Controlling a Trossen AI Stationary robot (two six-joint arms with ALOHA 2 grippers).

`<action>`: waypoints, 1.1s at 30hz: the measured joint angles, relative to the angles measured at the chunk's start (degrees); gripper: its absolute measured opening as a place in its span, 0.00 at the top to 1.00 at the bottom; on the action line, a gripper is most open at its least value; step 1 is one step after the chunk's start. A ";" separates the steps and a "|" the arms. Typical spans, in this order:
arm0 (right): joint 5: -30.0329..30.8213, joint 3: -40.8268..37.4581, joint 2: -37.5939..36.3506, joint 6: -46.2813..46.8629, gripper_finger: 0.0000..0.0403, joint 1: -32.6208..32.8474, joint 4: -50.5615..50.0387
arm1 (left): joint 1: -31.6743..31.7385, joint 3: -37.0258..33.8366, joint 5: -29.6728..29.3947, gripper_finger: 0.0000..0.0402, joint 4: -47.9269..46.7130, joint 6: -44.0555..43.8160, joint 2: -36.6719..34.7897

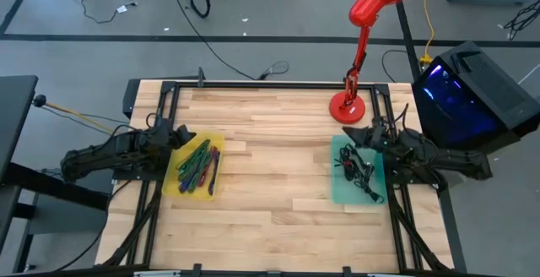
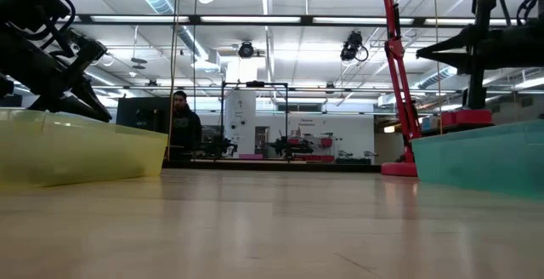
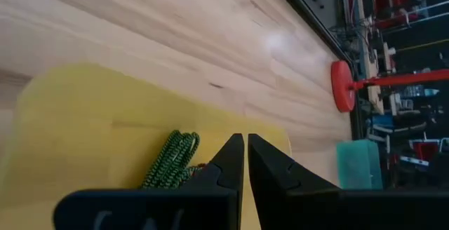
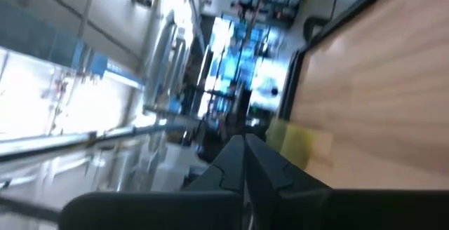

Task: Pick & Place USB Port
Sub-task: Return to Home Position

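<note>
Black charger cables (image 1: 358,169) lie in the green bin (image 1: 342,194) beside the red lamp (image 1: 347,106). The right gripper (image 1: 350,132), closed and empty, hangs at this bin's far edge; the left gripper (image 1: 182,133), also closed, at the yellow bin (image 1: 169,186).

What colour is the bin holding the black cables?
Teal green; the bin shows best in the high view.

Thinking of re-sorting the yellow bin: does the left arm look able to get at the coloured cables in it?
Probably yes. The left gripper hangs shut at the yellow bin's edge, the coloured cables lie uncovered inside, and nothing stands between them. It must open first.
</note>
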 joint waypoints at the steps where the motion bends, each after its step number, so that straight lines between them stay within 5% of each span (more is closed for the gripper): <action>1: 0.02 0.00 0.00 0.00 0.96 -1.09 -0.03 | 0.22 0.00 0.20 0.94 -0.03 -0.01 0.00; 10: 0.09 0.00 -0.02 0.02 0.96 -8.00 -0.03 | 2.01 0.00 0.00 0.94 -0.03 -0.02 0.00; 29: 0.59 0.00 -0.02 0.02 0.96 -8.25 -0.05 | -0.48 0.00 0.11 0.94 -0.10 0.04 0.00; 33: 0.68 0.00 -0.02 0.02 0.96 -8.25 -0.05 | -0.52 0.64 0.39 0.94 4.94 11.92 0.02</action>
